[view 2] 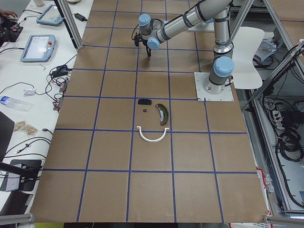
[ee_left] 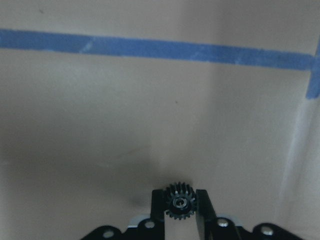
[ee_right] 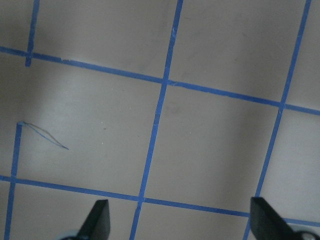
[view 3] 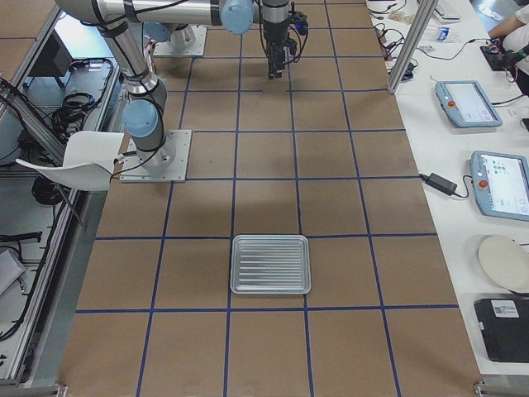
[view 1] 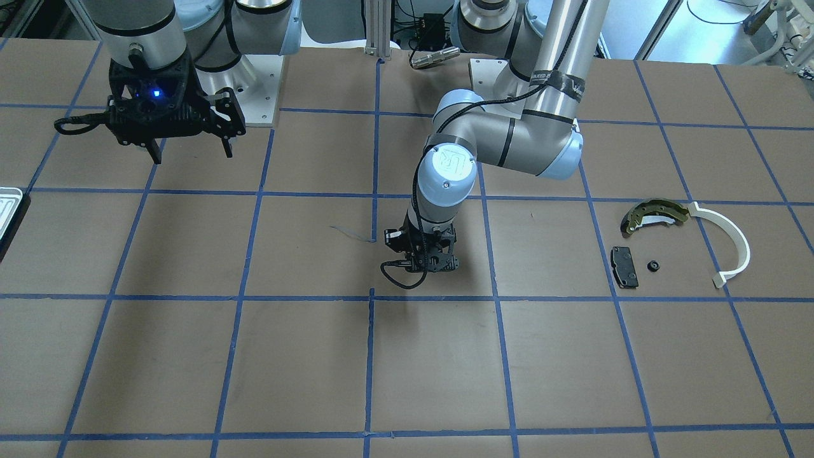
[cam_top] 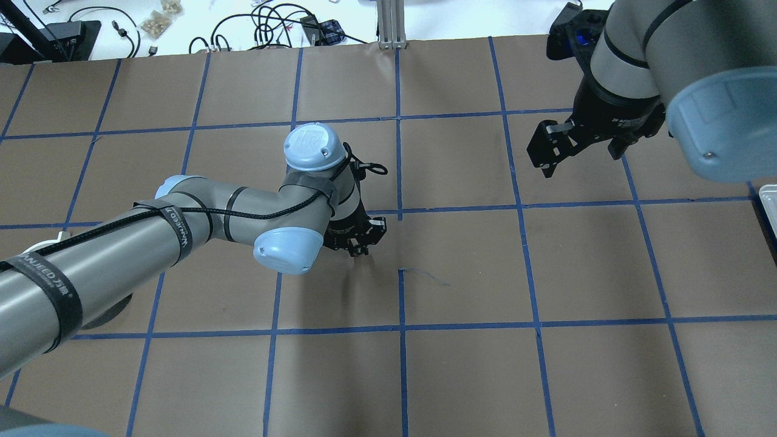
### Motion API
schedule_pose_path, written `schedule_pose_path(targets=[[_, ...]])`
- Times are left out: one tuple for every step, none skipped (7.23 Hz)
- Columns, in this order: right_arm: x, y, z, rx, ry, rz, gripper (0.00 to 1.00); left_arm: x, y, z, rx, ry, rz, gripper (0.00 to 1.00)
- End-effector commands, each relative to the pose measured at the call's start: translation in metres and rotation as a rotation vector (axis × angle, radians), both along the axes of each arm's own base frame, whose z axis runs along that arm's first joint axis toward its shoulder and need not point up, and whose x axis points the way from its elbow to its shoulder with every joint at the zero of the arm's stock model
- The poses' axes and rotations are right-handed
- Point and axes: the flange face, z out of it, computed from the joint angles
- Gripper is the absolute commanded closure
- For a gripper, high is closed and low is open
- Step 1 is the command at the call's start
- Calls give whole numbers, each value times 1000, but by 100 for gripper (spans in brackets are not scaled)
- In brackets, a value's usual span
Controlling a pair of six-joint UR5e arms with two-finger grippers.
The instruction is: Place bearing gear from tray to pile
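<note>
My left gripper is shut on a small black toothed bearing gear and holds it low over the brown table, near its middle. The pile lies off to the left arm's side: an olive-gold brake shoe, a black brake pad, a white plastic arc and a small black round part. The ribbed grey tray holds nothing; only its edge shows in the front view. My right gripper hangs open and empty, raised above the table.
The table is brown paper with a blue tape grid. A thin scribble mark lies near the left gripper. The robot's base plates are at the table's back edge. Tablets and cables lie on a side bench.
</note>
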Motion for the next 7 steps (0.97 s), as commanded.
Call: schedule_pose_path(targets=[[-4, 31, 27, 25, 23, 1, 0, 27, -42, 50, 11, -22, -55, 100], [-3, 31, 27, 26, 25, 4, 0, 69, -74, 88, 33, -62, -114, 100], [-3, 30, 24, 29, 28, 4, 0, 122, -97, 118, 60, -98, -127, 100], [-4, 29, 25, 27, 34, 4, 0, 183, -112, 137, 79, -140, -190, 100], [-5, 29, 25, 25, 41, 4, 0, 269, -118, 134, 97, -128, -224, 100], [-4, 27, 19, 33, 42, 3, 0, 340, -115, 129, 107, -105, -223, 100], [-4, 17, 8, 57, 42, 3, 0, 391, -107, 130, 111, -94, -188, 100]])
